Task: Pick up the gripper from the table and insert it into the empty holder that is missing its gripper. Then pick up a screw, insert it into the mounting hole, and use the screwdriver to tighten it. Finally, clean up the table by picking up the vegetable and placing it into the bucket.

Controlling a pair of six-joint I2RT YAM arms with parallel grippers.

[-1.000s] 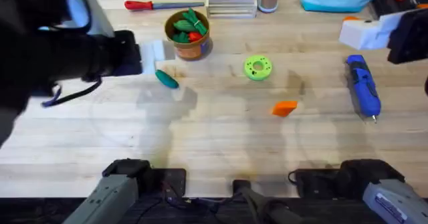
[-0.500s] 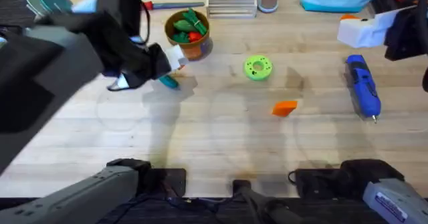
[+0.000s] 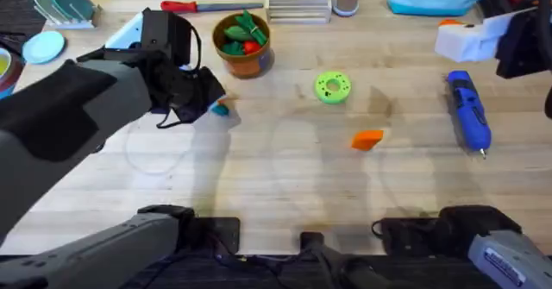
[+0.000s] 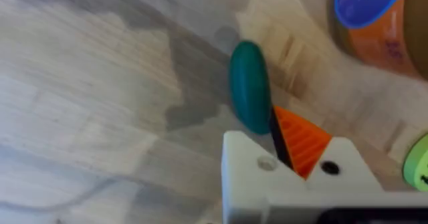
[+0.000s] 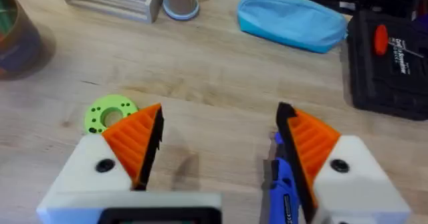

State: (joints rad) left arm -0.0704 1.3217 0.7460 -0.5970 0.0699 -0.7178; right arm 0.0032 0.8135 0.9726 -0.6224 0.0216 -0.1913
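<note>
left gripper (image 4: 284, 158) fingers pressed together, tip touching vegetable (image 4: 250, 86) on counter (image 3: 285, 185); right gripper (image 5: 221, 140) spread above screwdriver (image 3: 467, 111)

One loose orange gripper (image 3: 367, 139), one screwdriver (image 3: 467, 111), one bucket (image 3: 244, 44), several vegetables, one green disc (image 3: 332, 87)

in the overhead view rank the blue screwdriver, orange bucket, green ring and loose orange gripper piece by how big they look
1. Blue screwdriver, the longest.
2. Orange bucket, rounder; close to the screwdriver in overall area, so that order is unsure.
3. Green ring.
4. Orange gripper piece, slightly smaller than the ring.
</note>
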